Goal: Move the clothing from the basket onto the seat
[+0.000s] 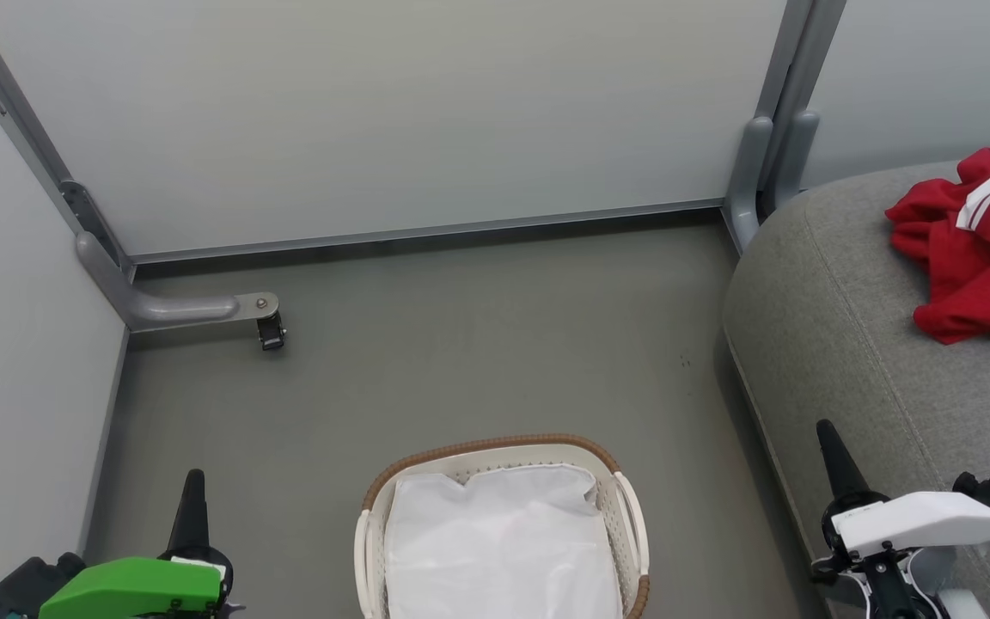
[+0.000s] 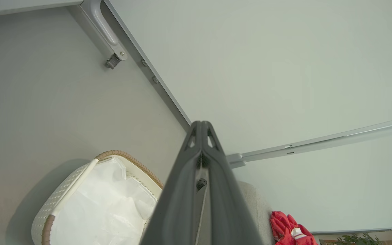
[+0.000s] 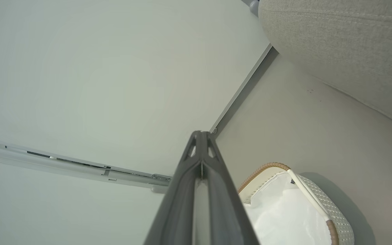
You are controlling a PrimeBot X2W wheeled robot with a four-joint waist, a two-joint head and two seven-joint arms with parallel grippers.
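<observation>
the left gripper (image 1: 193, 483) had its two dark fingers pressed together with nothing between them, rising from a green wrist housing (image 1: 138, 589) at the lower left of the head view. the right gripper (image 1: 828, 437) was likewise pressed shut and empty, rising from a white wrist housing (image 1: 920, 520) at the lower right, just in front of the seat's near edge.

between the two grippers, and apart from both, the basket (image 1: 478, 448) stood upright on the grey floor (image 1: 461, 344). its brown woven rim and white perforated wall showed in both wrist views. a plain white sheet (image 1: 504, 542) lay crumpled inside it and covered the inside, so whether anything lay under the sheet could not be told.

to the right of the basket stood the seat (image 1: 839, 344), a large grey upholstered cushion with a stitched seam along its rounded edge. the clothing (image 1: 976, 249), a bunched red garment with white stripes, lay on top of the seat toward its far right side, well apart from the basket and from both grippers.

beyond the floor stood pale partition panels (image 1: 375, 112), and a grey partition foot with a small black caster (image 1: 271, 332) rested on the floor at the far left corner.
</observation>
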